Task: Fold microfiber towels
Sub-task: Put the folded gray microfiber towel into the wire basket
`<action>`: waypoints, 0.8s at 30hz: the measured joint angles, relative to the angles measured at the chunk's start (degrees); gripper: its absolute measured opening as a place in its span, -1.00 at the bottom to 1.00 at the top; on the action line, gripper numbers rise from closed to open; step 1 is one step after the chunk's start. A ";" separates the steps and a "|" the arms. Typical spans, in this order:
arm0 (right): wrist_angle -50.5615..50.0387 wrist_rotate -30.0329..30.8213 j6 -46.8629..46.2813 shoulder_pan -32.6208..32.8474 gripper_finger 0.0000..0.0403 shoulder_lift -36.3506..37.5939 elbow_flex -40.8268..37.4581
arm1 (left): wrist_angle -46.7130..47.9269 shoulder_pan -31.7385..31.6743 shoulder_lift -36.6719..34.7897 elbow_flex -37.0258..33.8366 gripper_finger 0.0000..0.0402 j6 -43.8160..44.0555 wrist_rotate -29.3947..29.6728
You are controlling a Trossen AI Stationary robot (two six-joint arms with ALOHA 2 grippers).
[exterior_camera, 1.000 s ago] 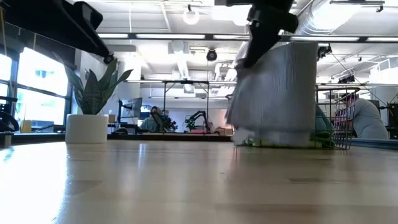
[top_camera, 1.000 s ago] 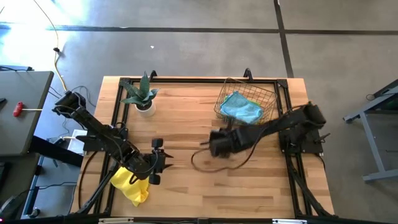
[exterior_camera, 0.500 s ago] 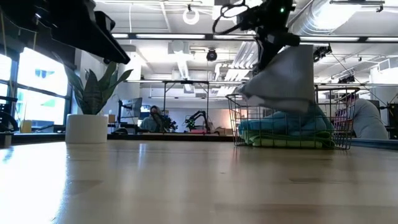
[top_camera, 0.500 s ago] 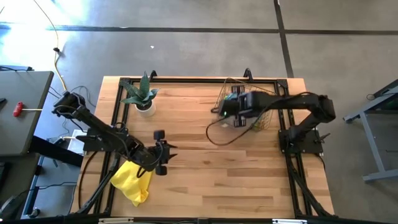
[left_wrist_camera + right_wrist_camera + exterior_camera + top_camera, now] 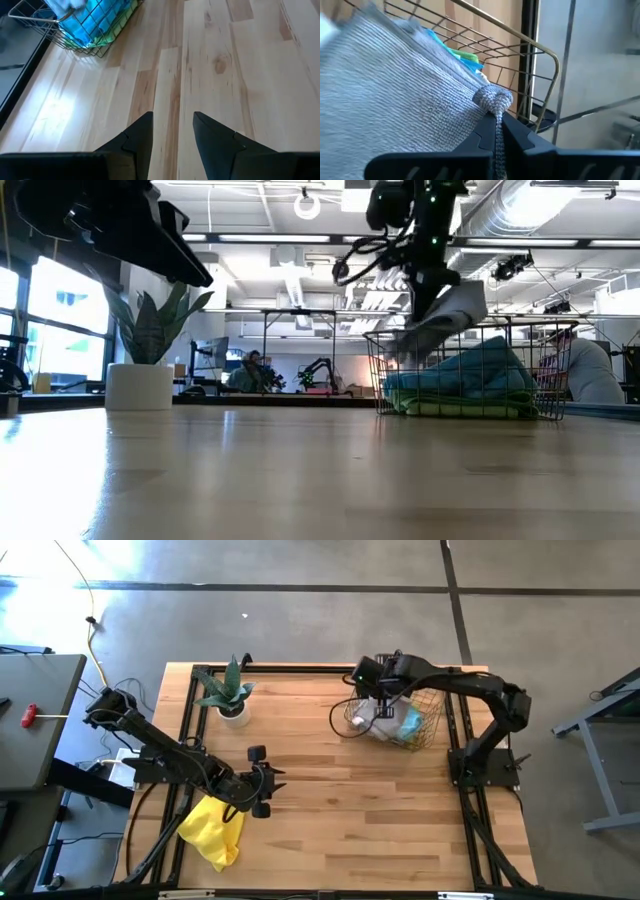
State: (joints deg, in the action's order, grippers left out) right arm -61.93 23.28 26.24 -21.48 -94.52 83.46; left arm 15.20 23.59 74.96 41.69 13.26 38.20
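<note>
Now that the right gripper [image 5: 383, 718], jaws clamped on the grey towel [image 5: 405, 105], has swung over the wire basket [image 5: 432, 708], stowing looks imminent; left gripper [image 5: 172, 131] jaws apart.

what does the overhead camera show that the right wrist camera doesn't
Only the high view shows the yellow towel at the table's near left edge, the potted plant, and the left tool empty and open above bare wood. Only the right wrist view shows the right tool shut on a bunched corner of the grey towel. Both show the wire basket holding a blue towel, with the grey towel over it.
</note>
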 joint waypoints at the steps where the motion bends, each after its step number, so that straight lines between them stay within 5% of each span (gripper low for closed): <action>1: 0.19 -0.59 0.66 -0.71 -1.00 -0.38 0.00 | -0.02 0.00 0.00 0.00 -0.35 -0.12 0.00; 16: 3.09 -7.29 6.18 -7.25 -0.99 -4.79 0.00 | 0.00 0.00 0.00 0.00 -0.35 -1.05 0.00; 24: 3.09 -7.27 4.82 -7.40 -0.61 -4.96 0.02 | 0.00 0.00 0.00 0.00 -0.35 -1.05 0.00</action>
State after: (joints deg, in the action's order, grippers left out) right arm -58.85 16.00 31.07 -28.88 -99.48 83.48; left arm 15.20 23.59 74.96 41.69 12.21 38.20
